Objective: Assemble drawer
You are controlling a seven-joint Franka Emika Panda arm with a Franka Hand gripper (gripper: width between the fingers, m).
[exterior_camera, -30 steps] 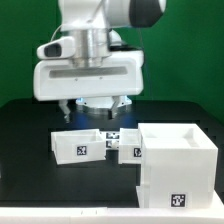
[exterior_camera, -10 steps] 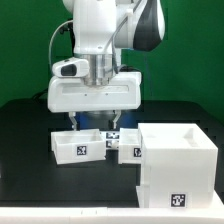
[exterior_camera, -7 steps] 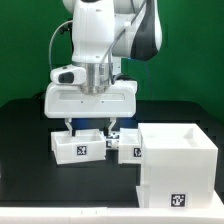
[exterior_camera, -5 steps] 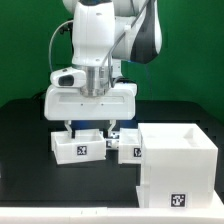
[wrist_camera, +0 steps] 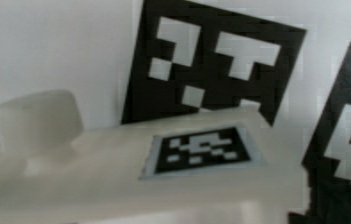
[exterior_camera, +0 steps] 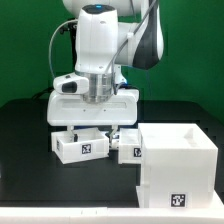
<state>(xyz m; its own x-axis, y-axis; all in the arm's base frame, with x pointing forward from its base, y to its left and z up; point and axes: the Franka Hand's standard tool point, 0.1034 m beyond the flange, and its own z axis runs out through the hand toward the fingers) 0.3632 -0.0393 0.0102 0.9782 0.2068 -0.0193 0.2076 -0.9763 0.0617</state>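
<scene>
The drawer (exterior_camera: 80,146), a small white open-topped box with a tag on its face, sits on the black table at the exterior view's left. My gripper (exterior_camera: 90,130) has come down over its rear part. The fingers stand wide apart, one inside the box and one at its right wall, and I see no squeeze. The large white casing (exterior_camera: 178,162) stands at the exterior view's right. In the wrist view a white tagged part (wrist_camera: 204,150) fills the lower frame very close up. My fingertips do not show clearly there.
A second small white tagged box (exterior_camera: 130,149) sits between the drawer and the casing, touching the casing's side. The marker board (wrist_camera: 216,60) with large black tags lies behind the part in the wrist view. A green wall is behind the robot.
The gripper has come down until its fingers reach the drawer. The drawer has turned and shifted slightly right; the second box and the casing have not visibly moved.
</scene>
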